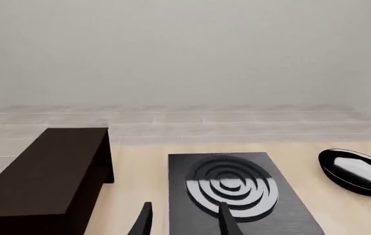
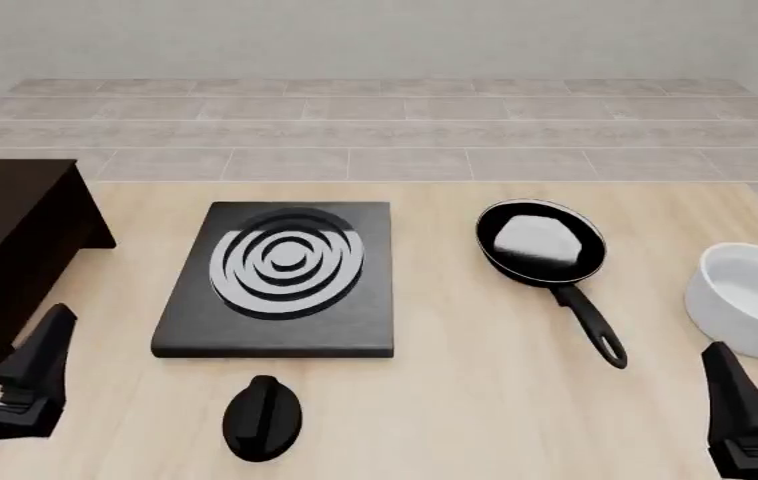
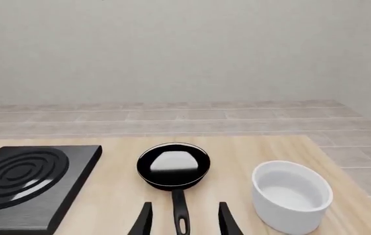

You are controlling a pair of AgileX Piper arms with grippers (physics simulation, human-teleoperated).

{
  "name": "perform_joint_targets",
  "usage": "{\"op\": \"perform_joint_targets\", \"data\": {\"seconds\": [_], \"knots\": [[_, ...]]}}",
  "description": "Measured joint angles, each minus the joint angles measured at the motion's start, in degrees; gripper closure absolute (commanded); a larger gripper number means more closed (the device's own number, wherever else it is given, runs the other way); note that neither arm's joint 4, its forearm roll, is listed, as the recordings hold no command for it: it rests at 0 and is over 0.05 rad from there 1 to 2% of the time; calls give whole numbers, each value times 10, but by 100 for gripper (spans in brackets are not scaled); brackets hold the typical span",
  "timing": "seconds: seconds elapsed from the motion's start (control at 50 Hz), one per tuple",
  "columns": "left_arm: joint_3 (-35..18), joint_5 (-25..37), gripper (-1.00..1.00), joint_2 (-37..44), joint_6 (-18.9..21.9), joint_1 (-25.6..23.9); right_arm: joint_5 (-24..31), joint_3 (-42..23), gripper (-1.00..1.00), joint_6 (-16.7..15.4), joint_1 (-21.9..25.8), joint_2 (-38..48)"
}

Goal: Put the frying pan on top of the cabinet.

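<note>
The frying pan [image 2: 539, 245] sits on the table right of centre, black with a glossy whitish inside, its long handle [image 2: 590, 322] pointing toward the front edge. In the right wrist view the frying pan [image 3: 172, 165] lies ahead, its handle running back toward the gap between the fingers of my right gripper [image 3: 185, 219]. That gripper is open and touches nothing. The dark cabinet [image 2: 12, 230] stands at the far left, and its flat top [image 1: 42, 171] is bare. My left gripper [image 1: 185, 223] is open near the front left. Both grippers [image 2: 43, 355] [image 2: 729, 385] hover low near the table's front.
A black stove plate [image 2: 286, 280] with silver rings lies mid-table between cabinet and pan. A black oval knob [image 2: 263, 418] rests in front of it. A white round bowl [image 2: 753, 300] stands at the right edge, close to the pan's handle.
</note>
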Motion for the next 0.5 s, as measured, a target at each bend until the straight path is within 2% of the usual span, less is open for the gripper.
{"op": "perform_joint_targets", "data": {"seconds": [0.32,0.5], "knots": [[-69,-125,-100,183,-13,-81,-4,4,-100,0,-1,0],[-119,-174,-100,279,-30,-128,-6,7,-100,-2,-1,0]]}}
